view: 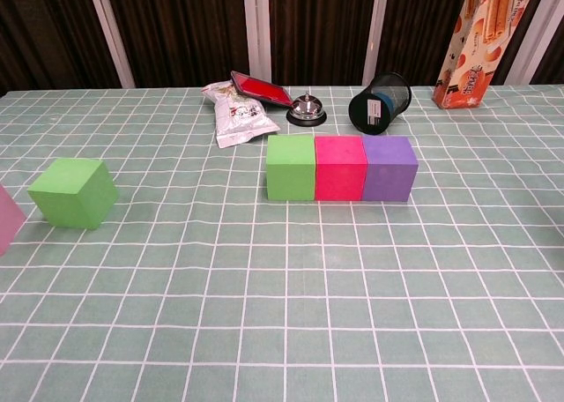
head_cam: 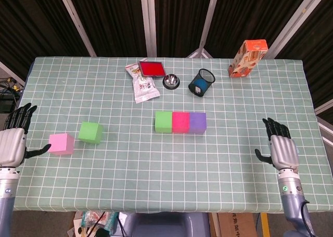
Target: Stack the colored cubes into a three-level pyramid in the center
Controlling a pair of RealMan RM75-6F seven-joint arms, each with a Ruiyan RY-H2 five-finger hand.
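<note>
Three cubes sit touching in a row at the counter's centre: green cube [head_cam: 163, 121], red cube [head_cam: 180, 121], purple cube [head_cam: 197, 122]; that looks like the pyramid's base, with no upper level yet. Two loose ones, a second green [head_cam: 90, 132] and a pink cube [head_cam: 61, 143], lie just beyond the left hand [head_cam: 11, 145], whose fingers [head_cam: 23, 115] are spread wide and empty; the pink is nearest its thumb. Right hand [head_cam: 282, 149] hovers well right of the row, its fingers likewise wide apart, holding nothing; a blue cube lies under it. By their look the cubes are light, stiff foam, likely grippy; take opposite flat faces. Checked green cloth [head_cam: 156, 180] covers the counter; dark curtains behind.
</note>
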